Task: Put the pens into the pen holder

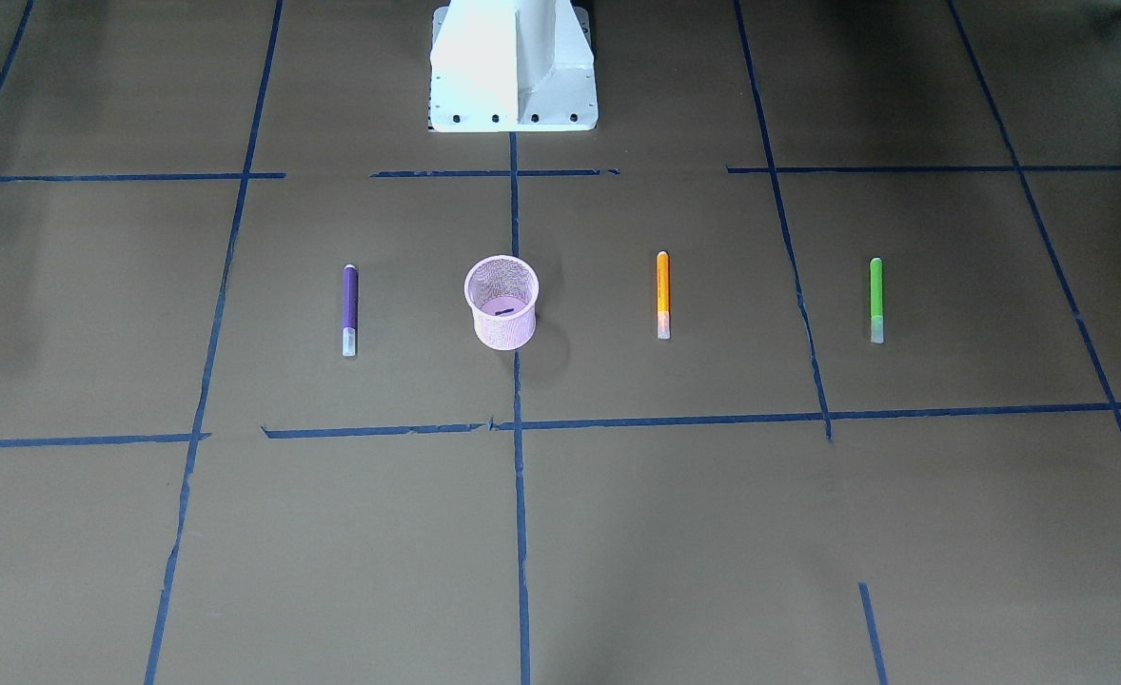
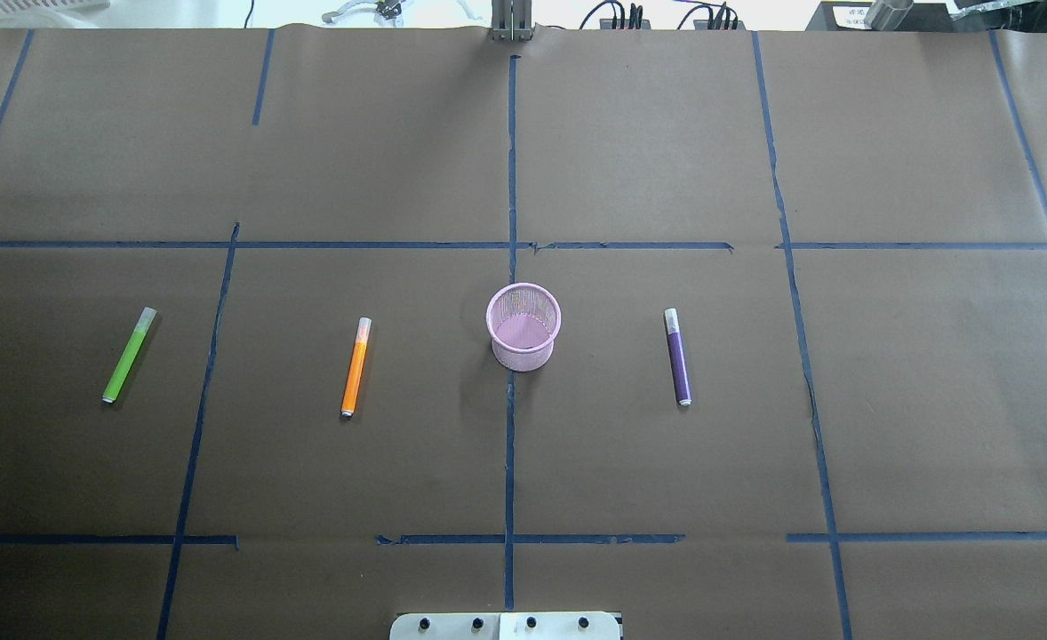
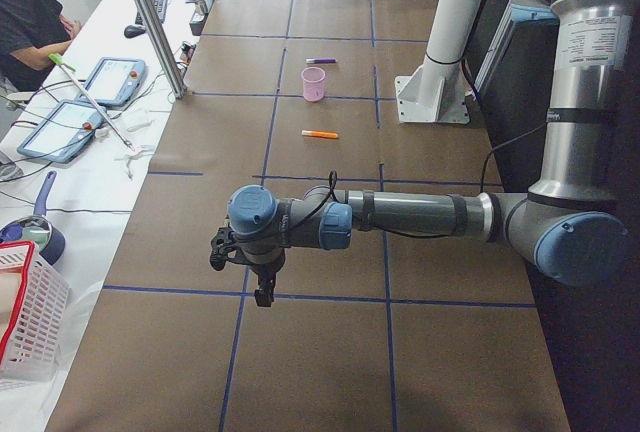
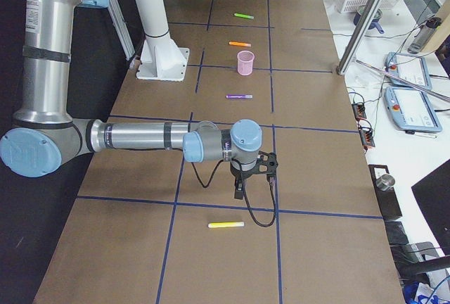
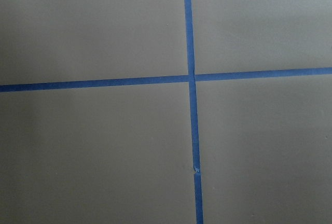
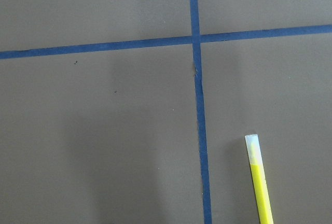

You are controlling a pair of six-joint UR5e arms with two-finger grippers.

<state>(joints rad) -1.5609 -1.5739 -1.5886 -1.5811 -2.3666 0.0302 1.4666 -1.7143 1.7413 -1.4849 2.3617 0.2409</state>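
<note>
On outstretched arms held low, the left gripper (image 3: 262, 294) and right gripper (image 4: 239, 192) seem empty; their opening cannot be told. The purple pen (image 2: 678, 357) lies right of the pen holder (image 2: 522, 356), with the orange pen (image 2: 355, 366) and green pen (image 2: 128, 356) to its left.

Robotics lab: brown-papered table (image 2: 648, 142) with blue tape grid (image 2: 510, 444), 2 teach pendants (image 3: 115, 80), operator (image 3: 30, 17) alongside.

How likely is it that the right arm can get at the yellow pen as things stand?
Probably yes: the yellow pen lies flat and alone, close beside the right gripper, with nothing visible between them.
</note>
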